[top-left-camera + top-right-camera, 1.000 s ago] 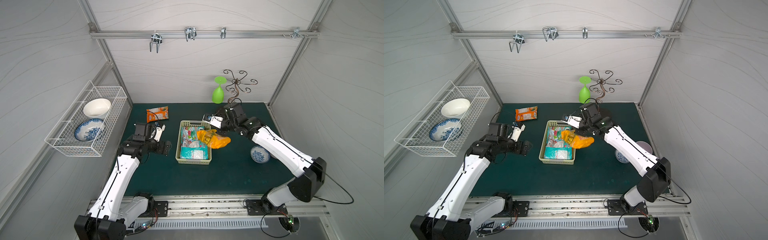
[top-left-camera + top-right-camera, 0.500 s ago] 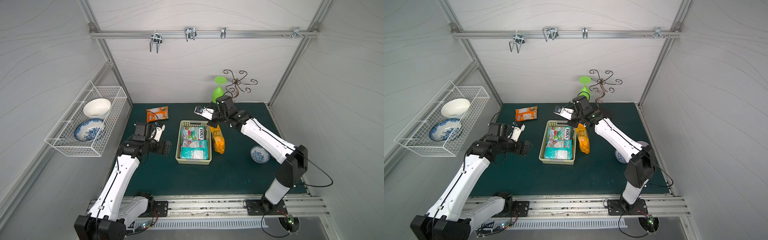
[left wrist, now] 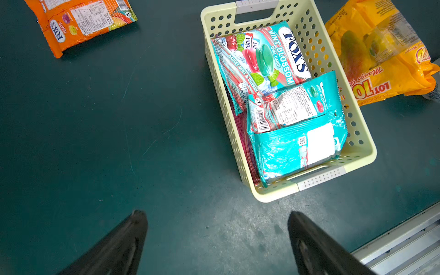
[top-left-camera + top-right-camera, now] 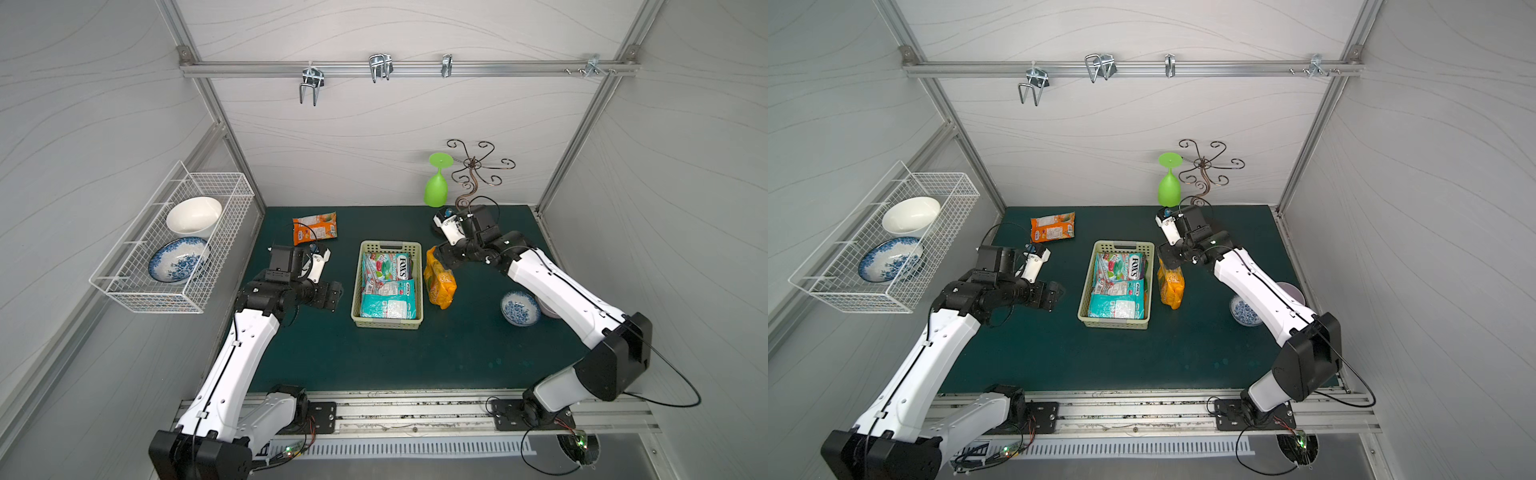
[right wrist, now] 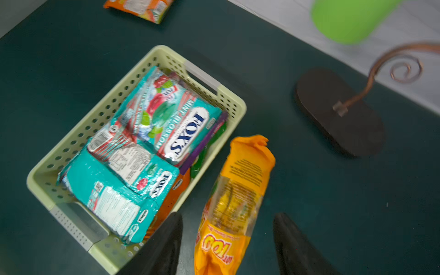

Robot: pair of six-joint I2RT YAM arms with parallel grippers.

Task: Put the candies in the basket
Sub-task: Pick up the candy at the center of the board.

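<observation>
Both top views: basket [image 4: 356, 291] [image 4: 1113, 325] at the middle of the mat [image 4: 415, 361], holding teal packets [image 4: 388, 300] [image 4: 1119, 301] laid flat, the rear one showing FOX'S. Yellow packet [image 4: 439, 280] [image 4: 1171, 284] outside the basket, on the mat just beside the wall on the right arm's side, lying along it. Orange packet [image 4: 314, 227] [image 4: 1053, 226] alone on the mat near the back wall, well apart from the basket, on the left arm's side. Left gripper [image 4: 330, 294] [image 4: 1052, 295] over bare mat near the basket's left wall. Right gripper [image 4: 444, 258] [image 4: 1169, 257] over the rear end of the yellow packet. Other stock: wire rack [image 4: 149, 297] on the left wall, green glass [image 4: 436, 187], scroll stand [image 4: 473, 170], small bowl [image 4: 519, 308] by the right arm. Left wrist view: left gripper [image 3: 216, 213] spread wide, only mat between the fingers; basket [image 3: 357, 164] ahead with teal packets [image 3: 297, 142] inside; orange packet [image 3: 81, 21] off to one side; yellow packet [image 3: 381, 54] beyond the basket's perforated wall. Right wrist view, slightly blurred: right gripper [image 5: 228, 215] parted, one finger on each side of the yellow packet [image 5: 240, 181], a gap showing at both, no grip. Packet flat on the mat alongside the basket [image 5: 42, 176]. Teal packets [image 5: 166, 119] on top inside, a purple packet [image 5: 202, 145] edge beneath.
</observation>
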